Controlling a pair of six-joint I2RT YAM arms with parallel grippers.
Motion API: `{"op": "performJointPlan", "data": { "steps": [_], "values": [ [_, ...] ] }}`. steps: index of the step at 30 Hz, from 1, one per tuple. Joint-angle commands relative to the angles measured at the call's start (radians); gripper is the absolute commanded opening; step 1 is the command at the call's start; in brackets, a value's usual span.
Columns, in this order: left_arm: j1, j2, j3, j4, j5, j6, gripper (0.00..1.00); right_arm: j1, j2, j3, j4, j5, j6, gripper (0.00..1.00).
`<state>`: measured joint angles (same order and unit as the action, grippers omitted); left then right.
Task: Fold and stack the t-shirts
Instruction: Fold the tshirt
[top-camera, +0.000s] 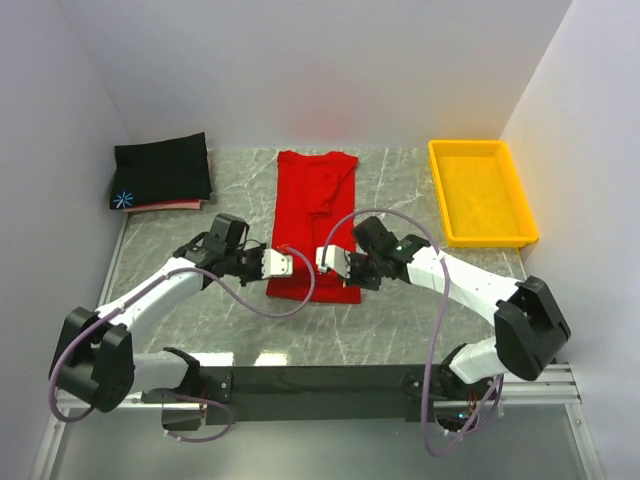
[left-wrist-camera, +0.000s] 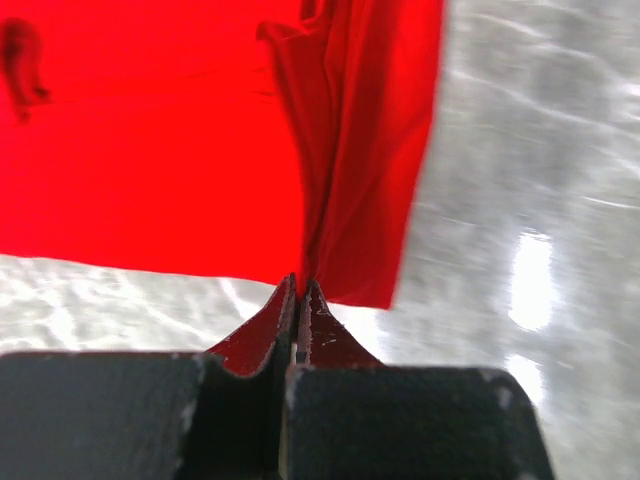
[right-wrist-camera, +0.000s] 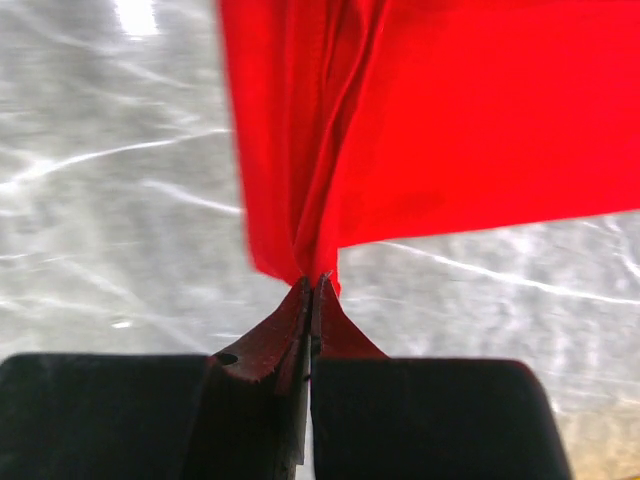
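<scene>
Firmly nipped soft, creased red shirt (top-camera: 312, 195) in left gripper (left-wrist-camera: 301, 284) and right gripper (right-wrist-camera: 316, 282), jaws closed tight on gathered folds, glossy marbled table (top-camera: 400, 325) showing past its edges.

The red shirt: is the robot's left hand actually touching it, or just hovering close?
Touching. The left wrist view shows the left hand pinched shut on a gathered fold of the red shirt.

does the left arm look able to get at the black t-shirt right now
Probably not yet: the left gripper is shut on the near edge of the red t-shirt and would have to let go first. Otherwise the table between it and the black t-shirt looks free.
</scene>
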<state>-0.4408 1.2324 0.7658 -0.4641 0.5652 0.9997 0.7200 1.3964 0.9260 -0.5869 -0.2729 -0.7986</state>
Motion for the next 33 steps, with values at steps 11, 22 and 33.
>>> {"op": "performJointPlan", "data": {
  "steps": [11, 22, 33],
  "values": [
    [0.106, 0.287, 0.177, 0.323, -0.004, 0.08, 0.01, -0.169, 0.243, 0.27, 0.027, -0.029, -0.231, 0.0],
    [0.175, 0.601, 0.493, 0.318, 0.028, 0.151, 0.01, -0.283, 0.582, 0.66, -0.068, -0.052, -0.326, 0.0],
    [0.2, 0.72, 0.618, 0.325, -0.004, 0.087, 0.39, -0.306, 0.662, 0.791, -0.062, 0.006, -0.258, 0.54]
  ]
}}
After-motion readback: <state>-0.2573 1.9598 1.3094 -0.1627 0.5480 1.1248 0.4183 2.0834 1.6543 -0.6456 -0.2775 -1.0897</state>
